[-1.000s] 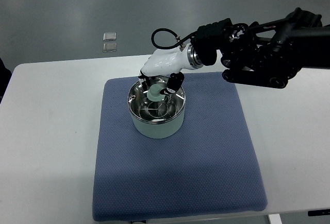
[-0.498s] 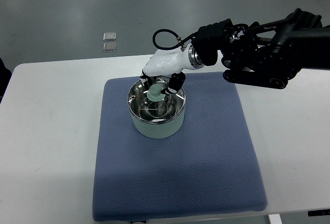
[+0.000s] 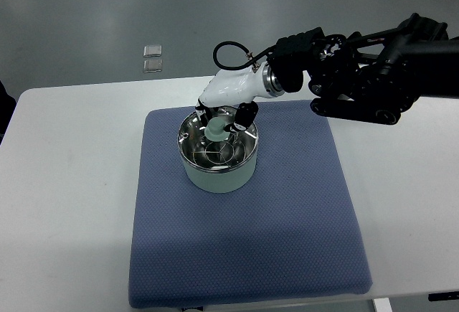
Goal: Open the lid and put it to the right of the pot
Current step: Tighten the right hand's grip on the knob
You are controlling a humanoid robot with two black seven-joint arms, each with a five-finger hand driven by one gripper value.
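A white tabletop [image 3: 72, 204] is filling most of the view, and a blue mat [image 3: 287, 233] is lying across its middle. On the grey floor beyond the far edge, two small clear squares [image 3: 152, 58] are sitting one behind the other.

Toward the mat's far left part, a pale green pot [image 3: 217, 176] is standing upright. Its glass lid [image 3: 217, 147], rimmed in shiny metal, is sitting on the pot, covering the opening, with a pale green knob [image 3: 215, 130] rising from its centre.

The right hand [image 3: 224, 120] is hanging directly over the lid, its white shell angling down from the upper right. Its dark fingers [image 3: 244, 115] are curling in around the knob from both sides, so the hand is grasping the knob while the lid is resting level on the pot.

A looped black cable [image 3: 228, 52] is arching above the wrist. Behind it the black right arm [image 3: 373, 82] is stretching across the far side of the mat and leaving by the picture's right edge. The mat to the right of the pot is lying bare.
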